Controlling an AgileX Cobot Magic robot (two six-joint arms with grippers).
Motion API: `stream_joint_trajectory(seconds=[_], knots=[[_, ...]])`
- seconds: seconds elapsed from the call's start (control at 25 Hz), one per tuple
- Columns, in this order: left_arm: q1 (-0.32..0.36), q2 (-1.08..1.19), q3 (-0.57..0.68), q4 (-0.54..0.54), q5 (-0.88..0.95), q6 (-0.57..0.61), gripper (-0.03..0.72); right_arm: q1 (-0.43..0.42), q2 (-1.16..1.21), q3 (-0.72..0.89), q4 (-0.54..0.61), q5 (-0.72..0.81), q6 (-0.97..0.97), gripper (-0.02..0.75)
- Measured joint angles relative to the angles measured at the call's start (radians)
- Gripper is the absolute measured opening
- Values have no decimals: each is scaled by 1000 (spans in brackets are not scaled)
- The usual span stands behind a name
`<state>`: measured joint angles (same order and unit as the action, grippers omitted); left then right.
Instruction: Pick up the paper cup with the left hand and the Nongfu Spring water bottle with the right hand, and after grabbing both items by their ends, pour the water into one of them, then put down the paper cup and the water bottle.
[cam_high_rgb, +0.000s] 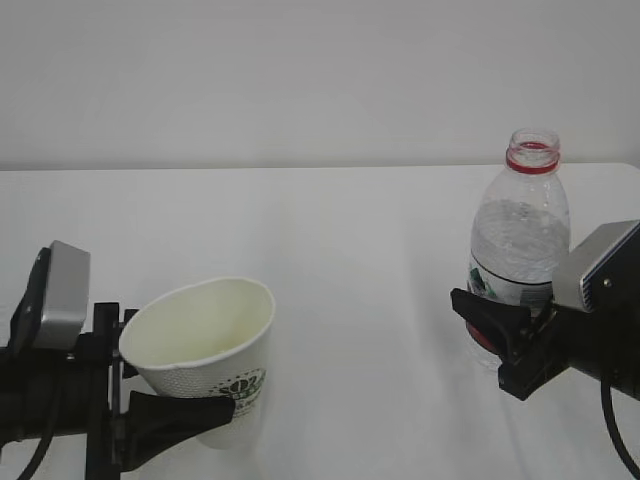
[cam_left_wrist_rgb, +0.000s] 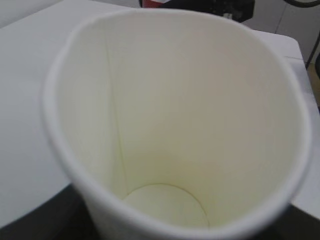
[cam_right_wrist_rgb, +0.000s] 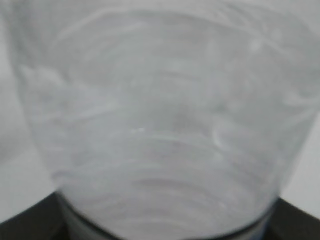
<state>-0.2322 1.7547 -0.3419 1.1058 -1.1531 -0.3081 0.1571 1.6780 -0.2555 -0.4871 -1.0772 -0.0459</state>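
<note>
White tabletop (cam_high_rgb: 350, 230) is bearing nothing poured: I'm gripping the empty white paper cup (cam_high_rgb: 215, 345) in my left gripper (cam_high_rgb: 150, 400) and the clear ribbed plastic bottle (cam_high_rgb: 520, 240) in my right gripper (cam_high_rgb: 505, 335).

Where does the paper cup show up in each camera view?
Exterior view: paper cup lower left, tilted, in the left gripper.
Left wrist view: fills the frame, seen into its empty inside.
Right wrist view: not in it; only the water bottle.
Shared landmark: white table.
</note>
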Motion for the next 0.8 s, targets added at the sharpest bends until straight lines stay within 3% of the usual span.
stream_joint_trajectory(seconds=[0.56,0.8], knots=[[-242,0,-124,-63,8,2,475,0,0,0,0,0,0,473],[-271,0,-144,-63,36,3,475,0,0,0,0,0,0,472]])
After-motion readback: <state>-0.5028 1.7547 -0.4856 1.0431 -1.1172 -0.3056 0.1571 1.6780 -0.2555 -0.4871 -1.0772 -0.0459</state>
